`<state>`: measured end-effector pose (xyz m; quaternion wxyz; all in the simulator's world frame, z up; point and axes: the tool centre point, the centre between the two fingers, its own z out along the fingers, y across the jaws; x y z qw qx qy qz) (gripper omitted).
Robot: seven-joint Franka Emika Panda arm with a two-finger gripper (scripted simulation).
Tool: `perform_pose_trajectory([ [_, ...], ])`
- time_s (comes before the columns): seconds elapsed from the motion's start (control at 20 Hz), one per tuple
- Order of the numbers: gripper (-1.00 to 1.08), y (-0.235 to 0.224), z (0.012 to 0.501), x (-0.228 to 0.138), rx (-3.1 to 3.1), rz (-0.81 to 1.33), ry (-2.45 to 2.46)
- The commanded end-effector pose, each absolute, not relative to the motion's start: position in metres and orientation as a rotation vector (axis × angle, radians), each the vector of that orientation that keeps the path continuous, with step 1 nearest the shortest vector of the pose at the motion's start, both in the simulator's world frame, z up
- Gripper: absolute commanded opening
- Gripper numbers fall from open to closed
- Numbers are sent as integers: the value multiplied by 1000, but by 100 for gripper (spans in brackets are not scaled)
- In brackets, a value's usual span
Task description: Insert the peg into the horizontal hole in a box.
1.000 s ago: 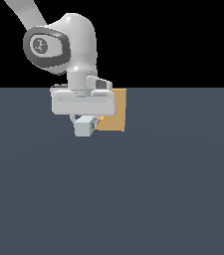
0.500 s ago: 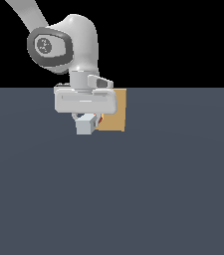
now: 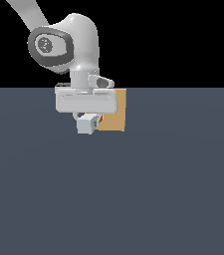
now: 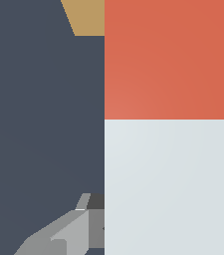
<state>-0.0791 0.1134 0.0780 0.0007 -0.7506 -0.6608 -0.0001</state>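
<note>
- I am holding the peg (image 4: 168,124) in the gripper (image 3: 87,119), its fingers closed on the pale end.
- Red tip is pointing at the box (image 3: 114,112), seemingly just short of it.
- The hole is hidden; next I should be lining up and pushing straight in.

1. Arm (image 3: 78,45): glossy white, rounded shells, smooth render look.
2. Joint cap (image 3: 46,45): dark grey ring around a lighter grey disc with a small pale mark, on the side of the bulbous wrist housing.
3. Hand body (image 3: 86,101): wide flat light-grey block under a short white neck.
4. Small rounded white-and-dark stub beside the neck.
5. Fingers (image 4: 58,236): grey, faceted, angular in the wrist view.
</note>
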Motion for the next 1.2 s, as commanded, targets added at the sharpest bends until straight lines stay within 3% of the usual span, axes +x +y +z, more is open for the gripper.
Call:
perform_pose_trajectory([
  [0.0,-100,113,78,-79,-2357,0,-2075],
  [1.15,-100,215,80,-66,-2358,-6,-2076],
])
